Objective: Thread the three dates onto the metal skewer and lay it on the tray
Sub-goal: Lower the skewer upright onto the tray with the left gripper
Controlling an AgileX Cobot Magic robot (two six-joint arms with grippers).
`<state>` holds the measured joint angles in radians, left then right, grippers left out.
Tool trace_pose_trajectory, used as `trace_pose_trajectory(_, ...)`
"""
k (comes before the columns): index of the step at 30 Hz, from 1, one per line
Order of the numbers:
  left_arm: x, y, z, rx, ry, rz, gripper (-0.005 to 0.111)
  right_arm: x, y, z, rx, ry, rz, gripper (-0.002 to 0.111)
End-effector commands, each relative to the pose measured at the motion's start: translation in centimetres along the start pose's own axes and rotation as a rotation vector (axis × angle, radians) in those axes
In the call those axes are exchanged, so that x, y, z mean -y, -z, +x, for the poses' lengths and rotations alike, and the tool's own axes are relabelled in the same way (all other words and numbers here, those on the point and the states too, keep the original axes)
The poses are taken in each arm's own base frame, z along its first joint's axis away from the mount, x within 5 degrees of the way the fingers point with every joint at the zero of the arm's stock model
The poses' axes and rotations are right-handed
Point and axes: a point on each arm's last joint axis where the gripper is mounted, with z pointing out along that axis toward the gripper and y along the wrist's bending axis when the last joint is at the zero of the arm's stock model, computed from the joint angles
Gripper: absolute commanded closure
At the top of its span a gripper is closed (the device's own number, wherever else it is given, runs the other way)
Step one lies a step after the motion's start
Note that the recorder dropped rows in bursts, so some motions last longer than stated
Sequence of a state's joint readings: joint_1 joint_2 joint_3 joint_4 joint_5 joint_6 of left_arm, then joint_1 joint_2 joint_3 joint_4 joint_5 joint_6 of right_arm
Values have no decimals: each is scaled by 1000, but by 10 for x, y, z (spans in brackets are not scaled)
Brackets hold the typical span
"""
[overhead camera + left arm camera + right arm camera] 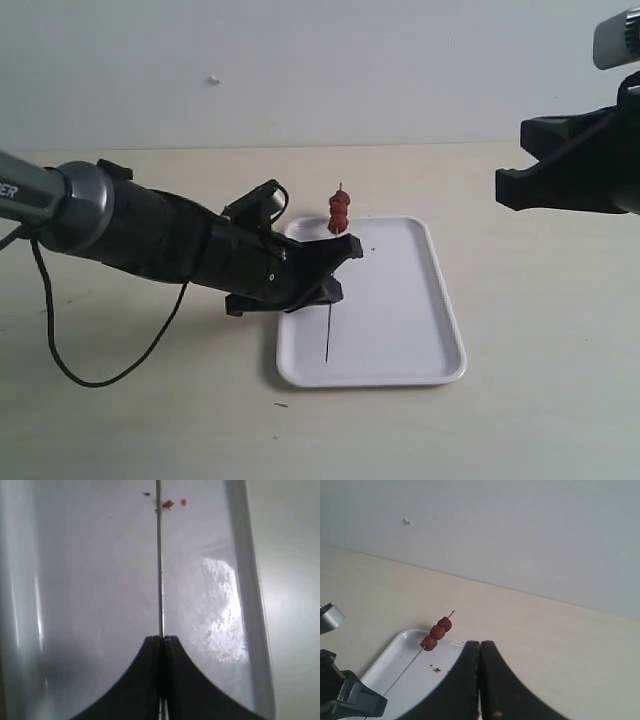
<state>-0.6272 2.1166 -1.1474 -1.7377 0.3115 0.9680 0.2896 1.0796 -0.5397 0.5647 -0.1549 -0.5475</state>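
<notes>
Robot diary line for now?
left gripper: shut on skewer | three dates: threaded | tray: skewer not laid yet | right gripper: shut, empty

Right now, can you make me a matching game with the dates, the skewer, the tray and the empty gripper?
1 three dates
2 metal skewer
3 tray
4 right gripper

A shut, holding nothing
B white, flat on the table
C pinched in the left gripper
D threaded near one skewer end

Pairs: 1-D, 2-C, 3-B, 4-A
</notes>
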Motion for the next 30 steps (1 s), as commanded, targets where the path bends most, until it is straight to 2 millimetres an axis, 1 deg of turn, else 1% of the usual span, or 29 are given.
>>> trace_pose_trajectory(1, -3, -7, 4, -21, 0, 0, 107, 0, 2, 0, 5, 6, -4, 108)
trace_pose_trajectory(3, -3, -7, 4, -21, -33, 1, 106, 0, 2, 0, 5, 6, -4, 108)
trace_pose_trajectory(5, -2, -7, 4, -23, -41, 8, 101, 0, 2, 0, 5, 6, -4, 108)
trace_pose_trajectory(6, -1, -7, 4, -23, -42, 11, 98, 0, 2, 0, 5, 6, -4, 108)
trace_pose_trajectory(11, 2, -6, 0, -21, -43, 33, 73, 0, 2, 0, 5, 6, -4, 108)
trace_pose_trajectory(14, 4, -6, -1, -17, -46, 40, 67, 0, 2, 0, 5, 6, -4, 108)
trace_pose_trajectory(18, 9, 0, -4, -4, -51, 50, 66, 1, 3, 2, 21, 10, 14, 108)
trace_pose_trajectory(21, 13, 3, -5, -4, -54, 70, 66, 3, 8, 4, 50, 10, 32, 108)
trace_pose_trajectory(26, 16, 3, -2, -31, -61, 107, 66, 4, 21, -3, 92, 4, 21, 108)
trace_pose_trajectory(30, 15, 3, -2, -32, -79, 95, 66, 3, 26, -5, 101, 2, 10, 108)
